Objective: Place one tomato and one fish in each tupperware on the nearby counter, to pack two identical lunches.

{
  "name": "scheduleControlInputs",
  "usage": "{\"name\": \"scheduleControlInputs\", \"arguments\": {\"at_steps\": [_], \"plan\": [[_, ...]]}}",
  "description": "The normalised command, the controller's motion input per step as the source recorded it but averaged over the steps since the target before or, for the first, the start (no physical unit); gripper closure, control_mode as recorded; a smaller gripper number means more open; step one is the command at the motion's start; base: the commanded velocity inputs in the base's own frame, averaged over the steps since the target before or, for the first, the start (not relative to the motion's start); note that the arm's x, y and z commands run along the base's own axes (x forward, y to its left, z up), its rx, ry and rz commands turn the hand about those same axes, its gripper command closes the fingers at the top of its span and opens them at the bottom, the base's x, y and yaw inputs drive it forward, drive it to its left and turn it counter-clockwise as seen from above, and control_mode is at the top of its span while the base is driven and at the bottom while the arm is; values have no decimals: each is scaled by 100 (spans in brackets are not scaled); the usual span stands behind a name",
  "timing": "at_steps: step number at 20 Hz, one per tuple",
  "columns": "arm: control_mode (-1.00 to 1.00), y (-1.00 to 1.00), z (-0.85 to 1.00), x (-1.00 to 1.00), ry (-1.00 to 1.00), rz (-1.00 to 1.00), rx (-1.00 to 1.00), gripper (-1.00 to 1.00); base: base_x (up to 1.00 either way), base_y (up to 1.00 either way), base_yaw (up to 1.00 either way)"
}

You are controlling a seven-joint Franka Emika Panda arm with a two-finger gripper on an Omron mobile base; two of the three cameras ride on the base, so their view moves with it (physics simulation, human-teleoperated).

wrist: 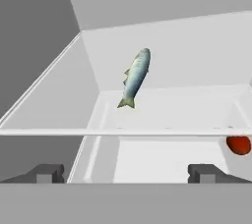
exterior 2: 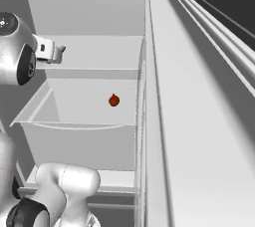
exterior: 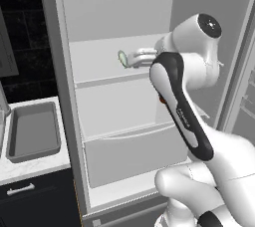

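Note:
A silvery fish (wrist: pixel 135 76) lies on the fridge's upper shelf, straight ahead of my gripper (wrist: pixel 125 174). The jaws stand open with nothing between them, a short way short of the fish. From the left base view the fish (exterior: pixel 122 57) shows end-on just beyond my gripper (exterior: pixel 132 59). A red tomato (exterior 2: pixel 114 100) sits one shelf lower, to the right; it also shows under the glass shelf as the tomato (wrist: pixel 238 145). One grey tupperware (exterior: pixel 32 131) rests empty on the marble counter (exterior: pixel 30 167), left of the fridge.
The open fridge (exterior: pixel 114 121) has pale shelves and a drawer below. Its door (exterior 2: pixel 199 111) stands open along the right. My arm (exterior: pixel 182 111) reaches in over the upper shelf. Dark drawers with a silver handle (exterior: pixel 21 189) sit under the counter.

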Motion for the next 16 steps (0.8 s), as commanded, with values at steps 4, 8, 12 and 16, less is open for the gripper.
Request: {"name": "scheduleControlInputs", "arguments": {"at_steps": [4,8,12,16], "plan": [[-100,6,-16,69,16,-3,-4,-100,0,0,0],[-100,18,-24,65,8,-9,-9,-100,0,0,0],[-100,17,-17,56,3,-7,-4,-100,0,0,0],[-100,4,-12,53,8,-3,0,-100,0,0,0]]}}
